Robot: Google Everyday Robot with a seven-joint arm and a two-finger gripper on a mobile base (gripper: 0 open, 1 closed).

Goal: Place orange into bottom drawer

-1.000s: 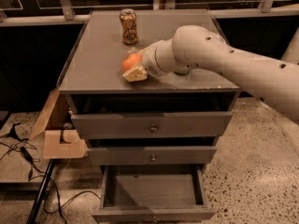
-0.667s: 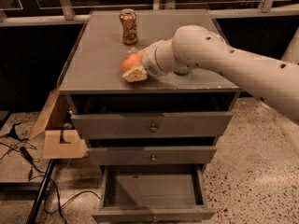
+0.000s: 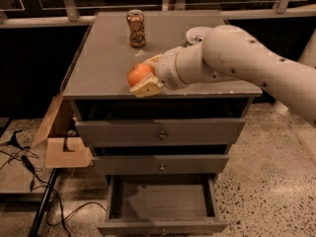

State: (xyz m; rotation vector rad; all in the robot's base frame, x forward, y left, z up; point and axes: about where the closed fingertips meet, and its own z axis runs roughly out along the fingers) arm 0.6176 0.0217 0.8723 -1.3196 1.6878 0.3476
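Dim room, speckled floor, and a grey cabinet point(image 3: 98, 68) with its bottom drawer point(image 3: 163, 201) already pulled out and nothing in it. The orange point(image 3: 138, 74) is up on the cabinet top near the front edge. The gripper point(image 3: 143, 75) is right there with it, one tan finger on the far side and one on the near side, jaws closed around the fruit.

What I'd worry about:
- The skin is round and smooth and only two fingers hold it, so a quick swing out over the edge could roll it free onto the floor.
- The top drawer point(image 3: 160, 131) and middle drawer point(image 3: 160, 164) are closed but sit directly above the open one. You have to come out past the cabinet front before dropping, or the arm clips the edge.
- The drawer is shallow, so if you let go from high up the orange could bounce out.
- The orange-brown can point(image 3: 136, 28) and a white round thing point(image 3: 194, 33) sit behind the arm, so watch the elbow.

Compared with a second ago, the gripper and orange sit a bit closer to the front edge. The arm has moved enough to uncover that white thing, and the can hasn't budged.
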